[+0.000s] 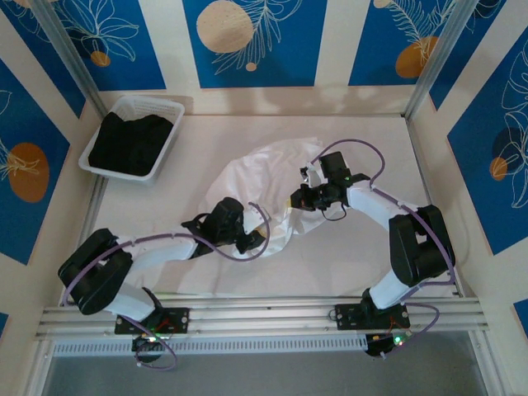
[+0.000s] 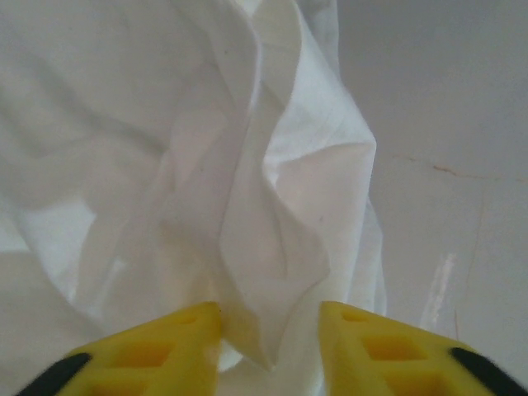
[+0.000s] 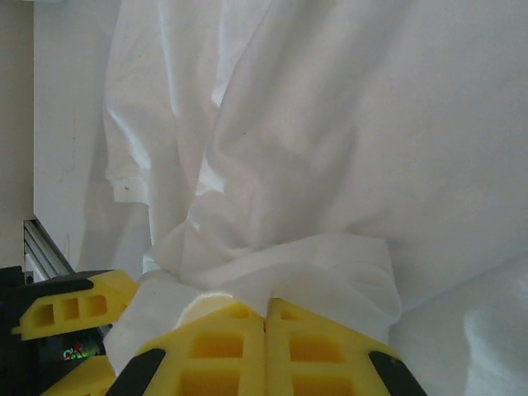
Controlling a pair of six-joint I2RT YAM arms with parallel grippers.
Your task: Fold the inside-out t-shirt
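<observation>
White table point(image 1: 371, 252) is partly covered by the crumpled t-shirt point(image 1: 264, 175). A fold is straddled by the spread left gripper point(image 2: 271, 322); cloth is pinched in the closed right gripper point(image 3: 265, 307).

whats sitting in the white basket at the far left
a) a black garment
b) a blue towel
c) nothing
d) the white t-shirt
a: the basket holds a black garment, while the white t-shirt lies crumpled outside it.
</observation>
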